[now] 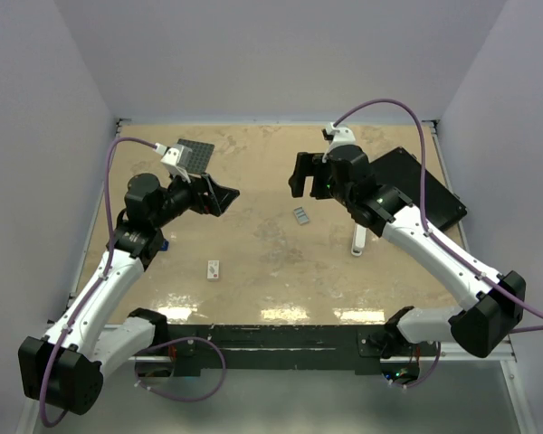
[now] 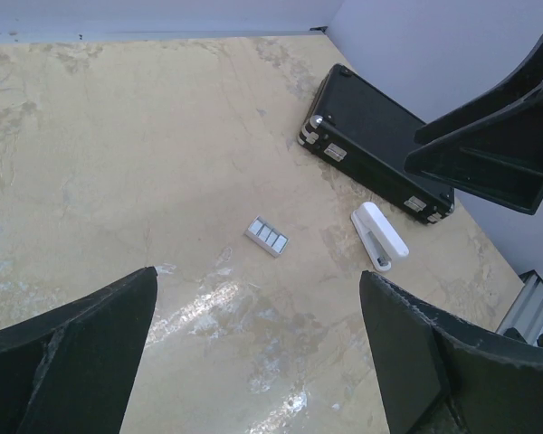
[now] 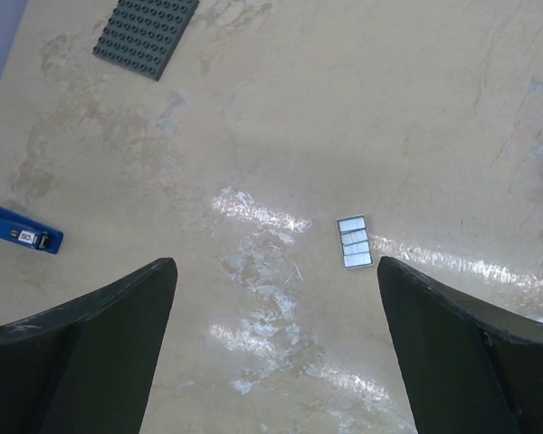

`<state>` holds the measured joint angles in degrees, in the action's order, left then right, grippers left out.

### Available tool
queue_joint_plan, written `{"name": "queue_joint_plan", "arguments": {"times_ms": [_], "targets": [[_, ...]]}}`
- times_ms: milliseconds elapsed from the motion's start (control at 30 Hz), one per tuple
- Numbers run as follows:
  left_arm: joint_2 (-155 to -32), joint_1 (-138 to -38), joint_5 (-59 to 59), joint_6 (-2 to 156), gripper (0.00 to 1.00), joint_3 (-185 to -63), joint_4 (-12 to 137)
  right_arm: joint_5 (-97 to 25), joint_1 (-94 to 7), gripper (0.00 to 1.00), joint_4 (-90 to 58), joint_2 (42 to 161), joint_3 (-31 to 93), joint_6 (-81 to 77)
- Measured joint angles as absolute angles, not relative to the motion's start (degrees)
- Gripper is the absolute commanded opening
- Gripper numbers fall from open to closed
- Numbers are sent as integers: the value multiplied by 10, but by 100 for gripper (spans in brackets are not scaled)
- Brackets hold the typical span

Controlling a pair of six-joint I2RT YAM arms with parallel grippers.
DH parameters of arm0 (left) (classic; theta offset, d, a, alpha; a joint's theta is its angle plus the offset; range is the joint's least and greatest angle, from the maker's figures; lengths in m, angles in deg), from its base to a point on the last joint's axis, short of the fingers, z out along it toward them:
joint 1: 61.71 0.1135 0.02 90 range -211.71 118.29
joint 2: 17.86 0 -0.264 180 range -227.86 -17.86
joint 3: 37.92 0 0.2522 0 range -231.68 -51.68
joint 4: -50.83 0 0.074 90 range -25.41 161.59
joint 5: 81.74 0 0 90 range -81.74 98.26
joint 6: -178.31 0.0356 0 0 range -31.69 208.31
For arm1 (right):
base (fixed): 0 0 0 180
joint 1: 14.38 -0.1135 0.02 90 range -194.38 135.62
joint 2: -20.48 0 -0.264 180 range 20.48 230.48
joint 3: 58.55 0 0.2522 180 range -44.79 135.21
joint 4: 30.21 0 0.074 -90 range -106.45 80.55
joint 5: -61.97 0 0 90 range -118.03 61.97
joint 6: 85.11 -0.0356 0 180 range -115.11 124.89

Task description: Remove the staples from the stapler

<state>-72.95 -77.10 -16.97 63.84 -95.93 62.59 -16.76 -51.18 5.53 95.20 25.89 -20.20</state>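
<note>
Hovering over counter (image 1: 253, 163): left tool (image 1: 224, 197) and right tool (image 1: 296, 176), both with jaws wide apart, gripping nothing. Stapler (image 3: 23, 233) lying flat on counter's right side by right arm, untouched; staples not showing. Looking like approach step. Next move probably needing right tool descending onto stapler.

A black box (image 1: 425, 185) lies upper right on the beige counter (image 1: 262, 163). A grey studded plate (image 1: 195, 155) lies upper left, and the stapler (image 3: 23, 233) on the right.

White stapler lies flat on table (image 3: 281, 108), R side; looks shut.
</note>
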Motion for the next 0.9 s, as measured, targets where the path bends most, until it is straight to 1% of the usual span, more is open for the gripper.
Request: {"name": "queue_joint_plan", "arguments": {"times_ms": [300,467,533,700,767,900], "targets": [[-735,-771,-167,638,99,-959,629,-137,-512,98,89,952,260,-210],[-736,-771,-161,638,99,-960,636,-102,-512,92,127,943,260,-235],[-736,-771,-158,638,99,-961,636,-86,-512,88,148,933,258,-253],[-736,-771,-158,638,99,-961,637,-26,-508,81,199,913,230,-292],[-736,-771,-157,639,99,-963,640,-16,-492,80,218,918,213,-301],[-736,-771,-151,639,99,-965,644,-16,-428,74,233,945,172,-302]]}}
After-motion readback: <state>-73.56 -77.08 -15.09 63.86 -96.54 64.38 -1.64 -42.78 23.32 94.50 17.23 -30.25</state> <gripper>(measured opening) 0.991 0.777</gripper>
